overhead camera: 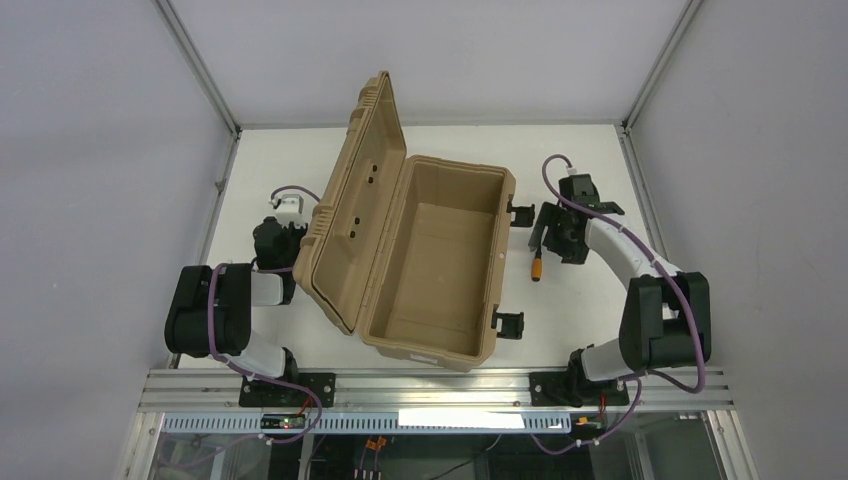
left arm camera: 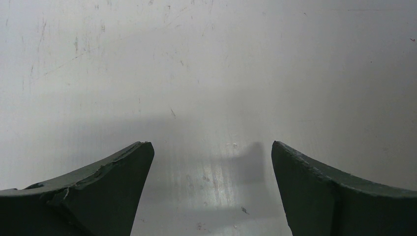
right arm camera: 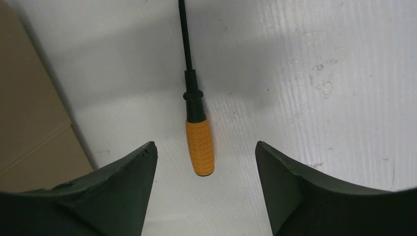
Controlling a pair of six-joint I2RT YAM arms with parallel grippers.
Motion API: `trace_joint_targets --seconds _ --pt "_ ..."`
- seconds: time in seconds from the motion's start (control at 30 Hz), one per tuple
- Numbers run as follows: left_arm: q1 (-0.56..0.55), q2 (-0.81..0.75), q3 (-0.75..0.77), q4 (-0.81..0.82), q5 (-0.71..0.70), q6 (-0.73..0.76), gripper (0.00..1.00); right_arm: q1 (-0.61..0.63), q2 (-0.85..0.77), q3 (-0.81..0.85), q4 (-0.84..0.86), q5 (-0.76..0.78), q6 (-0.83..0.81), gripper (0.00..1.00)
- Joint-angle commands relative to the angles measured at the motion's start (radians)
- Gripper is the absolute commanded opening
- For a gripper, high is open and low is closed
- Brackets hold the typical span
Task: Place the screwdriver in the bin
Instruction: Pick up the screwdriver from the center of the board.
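1. While the left gripper sits left of the lid, its jaws are wide. Nothing is between them but bare table.
2. Bin is mid-table, lid swung up to the left, cavity open upward and looking empty.
3. Screwdriver lies flat on the table just right of the bin, not in it. The orange handle is toward the arm bases, the shaft pointing away.
4. Right gripper is still well above the table, jaws apart, not yet down around the handle, neither touching. Nothing is held.
5. My read is that the grasp is the step in hand. Next it needs to pinch the handle square, lift clear of the bin's right wall and latches, carry left over the cavity and release. An off-centre pinch could let the handle roll or pivot.
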Motion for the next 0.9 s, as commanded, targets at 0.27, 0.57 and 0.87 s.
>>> trace_joint_targets --seconds 0.27,0.57,0.87 --pt "-0.005 -0.020 0.010 0.028 -0.008 0.010 0.99 0.050 0.121 -0.044 0.111 0.013 0.044 0.60" --pt "-0.005 -0.020 0.011 0.028 -0.008 0.010 0.99 0.058 0.145 -0.025 0.092 0.034 0.046 0.15" --pt "-0.005 -0.020 0.010 0.028 -0.008 0.009 0.99 0.057 -0.041 0.063 -0.054 0.120 0.033 0.04"
